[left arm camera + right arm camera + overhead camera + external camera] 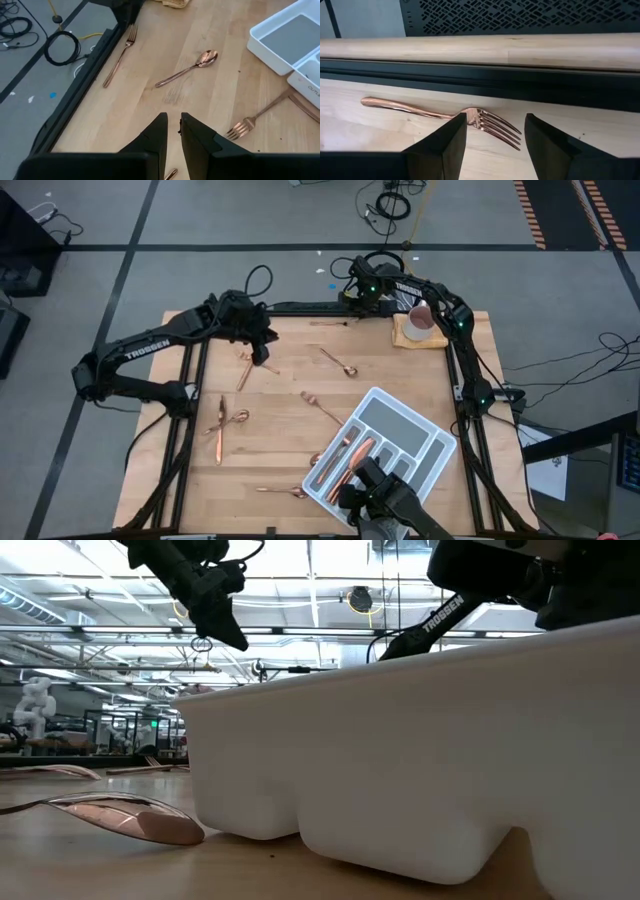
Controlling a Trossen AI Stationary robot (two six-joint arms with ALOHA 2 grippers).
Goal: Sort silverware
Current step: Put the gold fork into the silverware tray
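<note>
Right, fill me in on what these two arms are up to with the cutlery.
They are sorting copper-coloured silverware into a white divided tray, which already holds a few pieces. The right gripper is open, low over a copper fork at the table's far edge. The left gripper, its fingers nearly together, hangs empty above the table. Several pieces still lie scattered on the wooden table.

overhead, table-level, two wrist views

Robot lab: floor cables (395,202), hazard tape (535,210)
</note>
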